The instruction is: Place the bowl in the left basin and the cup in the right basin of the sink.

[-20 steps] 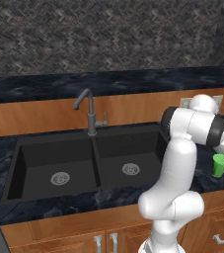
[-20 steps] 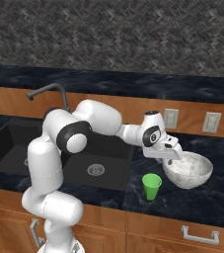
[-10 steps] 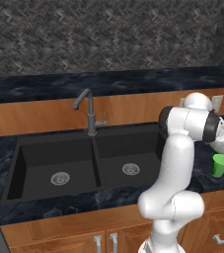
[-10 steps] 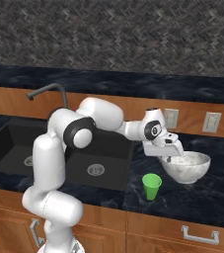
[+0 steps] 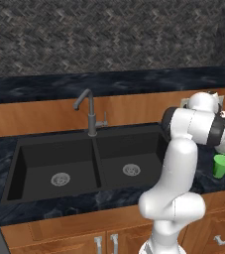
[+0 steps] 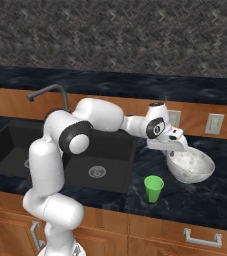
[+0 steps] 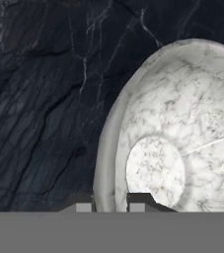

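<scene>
In the right base view, going left to right, the sink (image 6: 60,160) lies at nine o'clock: the left basin (image 6: 0,150) at the frame's edge, then the right basin (image 6: 97,157) with its silver drain. The cup (image 6: 153,188) stands on the dark counter (image 6: 220,200) at about five o'clock. Just beyond it, at three o'clock, is the bowl (image 6: 191,166).

The gripper (image 6: 177,148) sits at the bowl's near-left rim. In the hand view its fingertips (image 7: 135,201) straddle that rim, narrowly parted, one inside and one outside; they already pinch it.

The lift seems the step in hand. A rim pinch will likely tilt the bowl, so lift slowly.

The route toward nine o'clock crosses the sink's lip and the divider. The faucet (image 6: 47,95) stands behind, and the cup is near.
</scene>
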You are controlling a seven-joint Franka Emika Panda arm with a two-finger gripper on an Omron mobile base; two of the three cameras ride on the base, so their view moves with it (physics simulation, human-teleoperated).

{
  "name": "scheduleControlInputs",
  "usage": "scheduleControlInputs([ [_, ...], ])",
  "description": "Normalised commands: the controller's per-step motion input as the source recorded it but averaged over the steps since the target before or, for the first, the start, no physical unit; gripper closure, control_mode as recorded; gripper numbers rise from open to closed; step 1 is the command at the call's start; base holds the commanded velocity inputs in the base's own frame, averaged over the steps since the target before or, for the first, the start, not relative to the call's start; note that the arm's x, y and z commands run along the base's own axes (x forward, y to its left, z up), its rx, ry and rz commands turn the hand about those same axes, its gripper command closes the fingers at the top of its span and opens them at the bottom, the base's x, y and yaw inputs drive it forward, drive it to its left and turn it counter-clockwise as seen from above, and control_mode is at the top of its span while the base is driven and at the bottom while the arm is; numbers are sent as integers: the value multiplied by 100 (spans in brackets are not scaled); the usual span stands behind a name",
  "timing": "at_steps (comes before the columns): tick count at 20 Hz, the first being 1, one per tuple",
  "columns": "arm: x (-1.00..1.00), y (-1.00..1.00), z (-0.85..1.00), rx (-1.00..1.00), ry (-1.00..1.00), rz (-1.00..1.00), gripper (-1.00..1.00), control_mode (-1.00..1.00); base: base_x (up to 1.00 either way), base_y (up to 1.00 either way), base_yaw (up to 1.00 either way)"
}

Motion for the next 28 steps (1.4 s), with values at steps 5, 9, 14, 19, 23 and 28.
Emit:
scheduleControlInputs([
  [5, 0, 2, 37, -1, -18, 9, 100, -100, 0, 0, 0],
  [9, 4, 14, 36, -4, -15, 10, 100, -100, 0, 0, 0],
  [14, 3, 25, 35, -5, -11, 9, 100, -100, 0, 0, 0],
  [19, 5, 34, 37, -5, -5, 15, 100, -100, 0, 0, 0],
  [23, -3, 36, 35, -5, 0, 19, 100, -100, 0, 0, 0],
  [28, -17, 33, 34, -3, -3, 20, 100, -100, 0, 0, 0],
])
